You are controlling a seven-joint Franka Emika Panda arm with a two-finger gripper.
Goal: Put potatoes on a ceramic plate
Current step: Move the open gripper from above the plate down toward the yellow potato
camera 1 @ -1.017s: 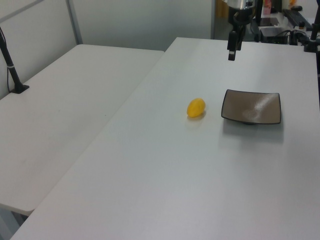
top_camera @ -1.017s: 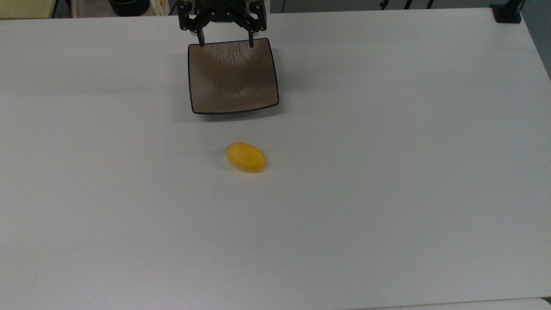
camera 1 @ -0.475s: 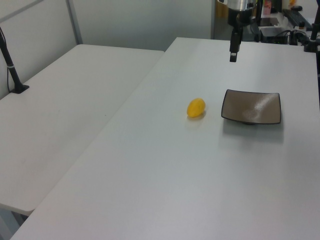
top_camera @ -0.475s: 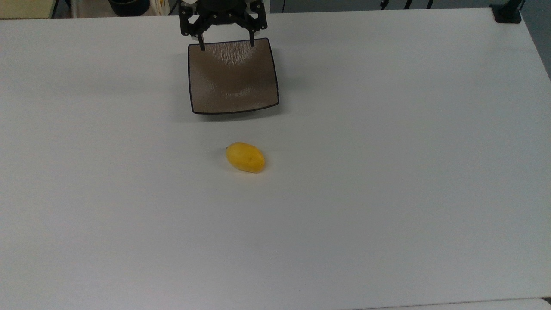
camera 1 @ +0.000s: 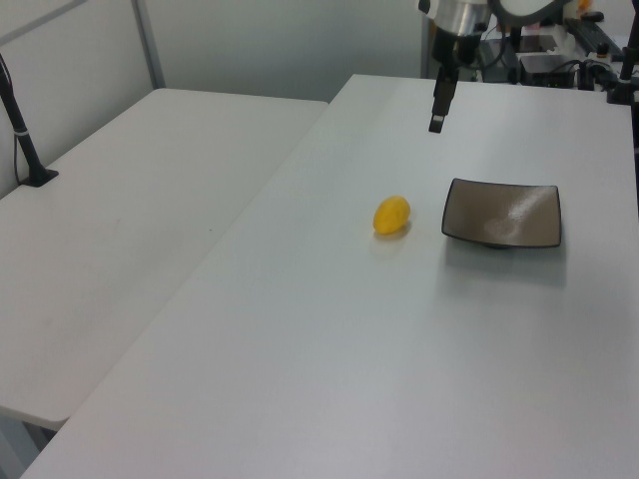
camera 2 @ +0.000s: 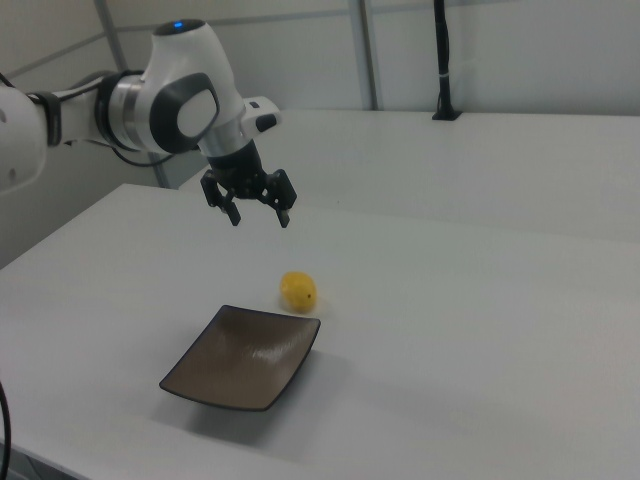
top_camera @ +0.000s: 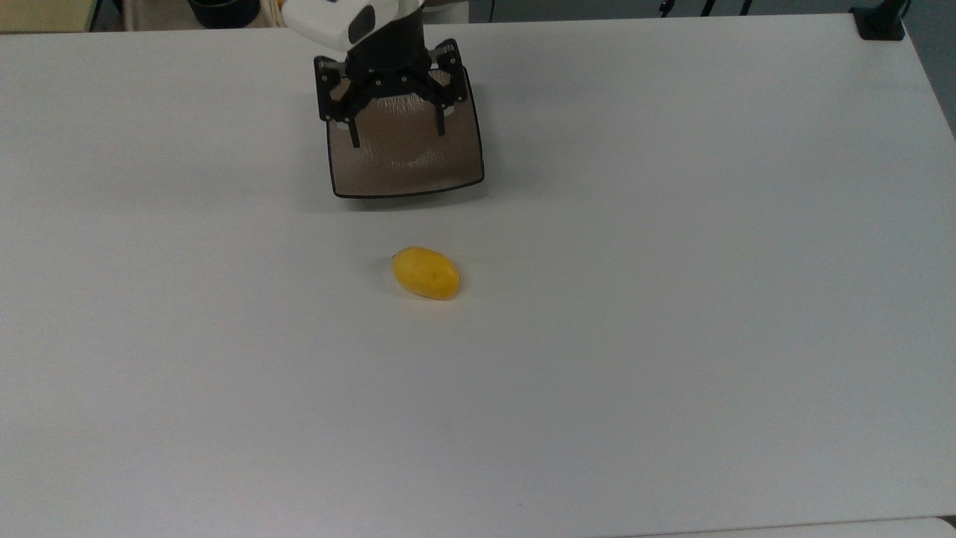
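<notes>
A bright-yellow oval potato (top_camera: pixel 426 273) lies on the white table, a short way from the plate's near edge in the top view. The square brown-grey ceramic plate (top_camera: pixel 407 175) sits flat with nothing on it. My gripper (top_camera: pixel 396 137) hangs in the air over the plate's far half in the top view, open, with nothing between its fingers. In the left view the gripper (camera 1: pixel 435 125) is high above the table, behind the potato (camera 1: pixel 391 215) and the plate (camera 1: pixel 502 215). In the right view the gripper (camera 2: pixel 260 221) hovers above the potato (camera 2: pixel 297 291) and the plate (camera 2: pixel 240 360).
A black clamp base (top_camera: pixel 881 22) stands at the table's far right corner in the top view. A second white table (camera 1: pixel 120 200) adjoins on the left view's left, with a black stand (camera 1: pixel 25 140) on it. Wide bare tabletop surrounds the potato.
The gripper has moved from the plate's far edge out over the plate, toward the potato; in the left view it shifted left. Potato and plate have not moved.
</notes>
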